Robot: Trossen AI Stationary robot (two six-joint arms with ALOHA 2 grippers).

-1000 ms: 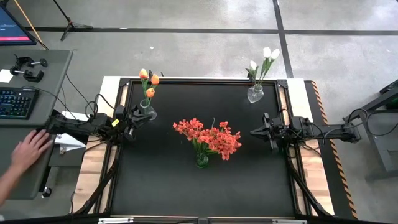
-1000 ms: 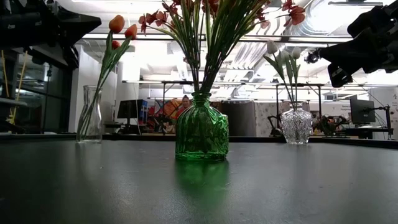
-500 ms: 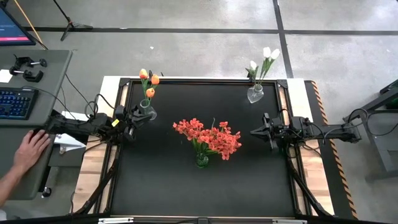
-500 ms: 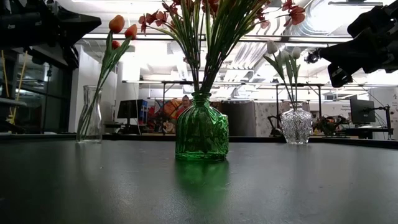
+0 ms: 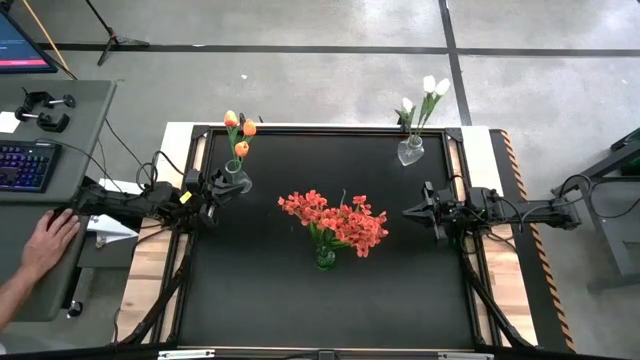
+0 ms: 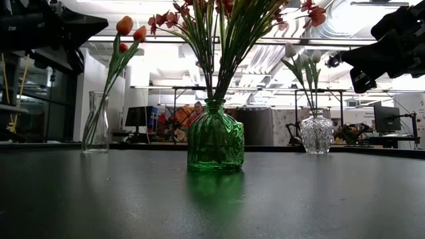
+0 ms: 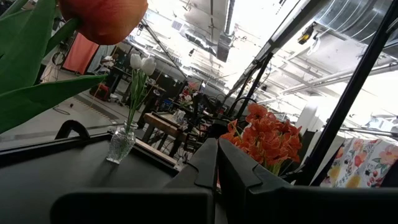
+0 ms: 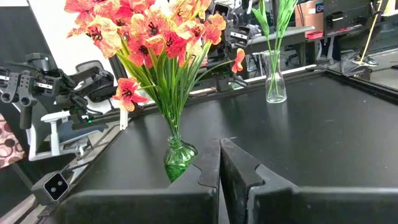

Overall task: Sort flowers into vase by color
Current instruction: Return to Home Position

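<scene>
A: Flowers?
B: Orange tulips (image 5: 240, 128) in the clear vase (image 5: 238, 183) far-left, white tulips (image 5: 432, 88) in the glass vase (image 5: 410, 152) far-right, bushy red-orange blossoms (image 5: 335, 218) in the green vase (image 5: 325, 258) mid-table.
A: Grippers?
B: Left gripper (image 5: 212, 190) and right gripper (image 5: 408, 211) both clenched, empty, at the table (image 5: 260, 300) sides.

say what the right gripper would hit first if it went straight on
Probably the red-orange blossoms in the green vase; the right gripper points straight at them, though relative height is unclear.
</scene>
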